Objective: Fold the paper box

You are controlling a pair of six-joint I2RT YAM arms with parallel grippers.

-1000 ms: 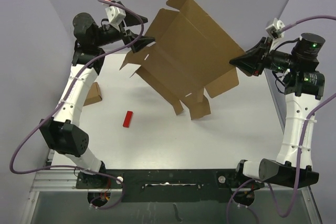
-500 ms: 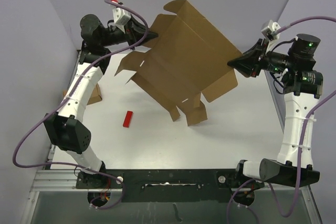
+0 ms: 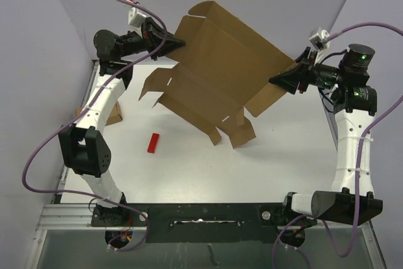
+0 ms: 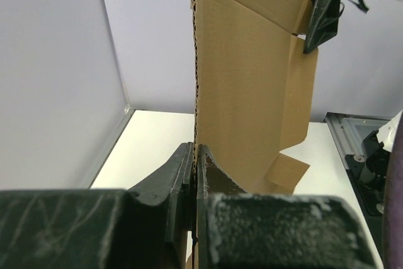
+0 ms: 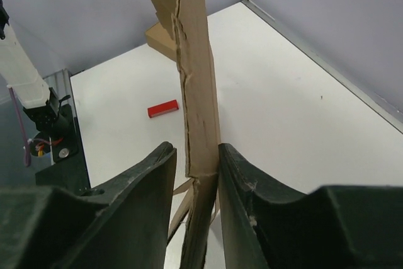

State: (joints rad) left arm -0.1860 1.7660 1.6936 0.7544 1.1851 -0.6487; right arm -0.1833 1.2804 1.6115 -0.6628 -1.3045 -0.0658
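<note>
While the large brown cardboard mailer box [image 3: 220,67] hangs tilted over the white table [image 3: 189,168], the left gripper [image 3: 179,43] pinches its upper-left edge. The right gripper [image 3: 274,81] sits slack around the right edge. Looks like a mid-fold regrip; next, the right needs to close on that edge again. A second ago the right was clamped and the left stood wide.

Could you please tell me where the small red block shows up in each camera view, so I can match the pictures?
Top external: the red block lies on the white table, left of centre, below the paper box in the picture.
Left wrist: not in it.
Right wrist: the red block is on the table, left of the cardboard edge.
Shared landmark: the paper box, in all three views.
</note>
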